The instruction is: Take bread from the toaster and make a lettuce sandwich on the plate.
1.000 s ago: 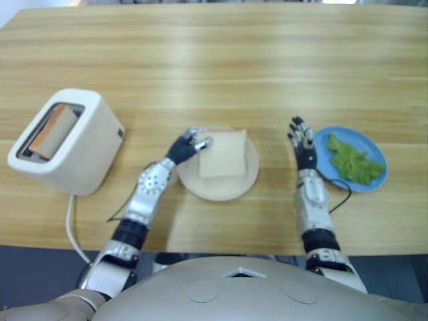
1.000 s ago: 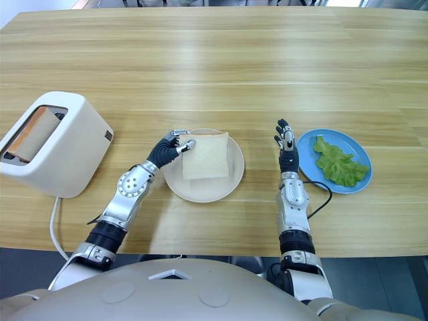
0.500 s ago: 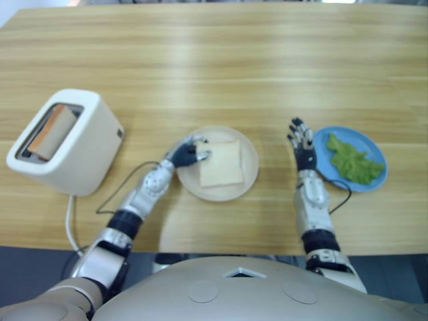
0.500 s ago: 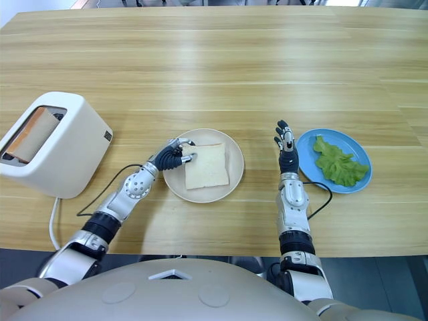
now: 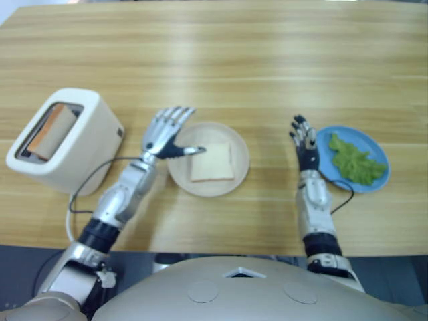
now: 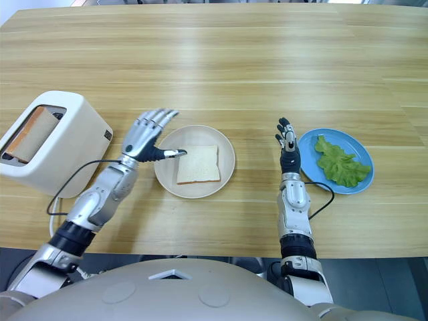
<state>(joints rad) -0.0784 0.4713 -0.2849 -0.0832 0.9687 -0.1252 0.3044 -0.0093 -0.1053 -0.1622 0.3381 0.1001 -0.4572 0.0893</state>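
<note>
Where the left hand (image 6: 148, 134) hovers spread, pale square bread slice (image 6: 198, 164) flat on plate (image 6: 194, 137).

No legible text or labels.

The toaster (image 6: 60, 147) is set at the left of the table (image 6: 234, 67), with a bread slice (image 6: 30, 134) held in its slot. The plate (image 6: 225, 155) is placed near the middle, with a second slice (image 6: 198, 165) laid flat on it. The lettuce (image 6: 341, 162) is laid on a second plate (image 6: 332, 188) at the right. The left hand (image 6: 146, 137) is held between toaster and plate, the right hand (image 6: 288, 142) between the two plates.
</note>
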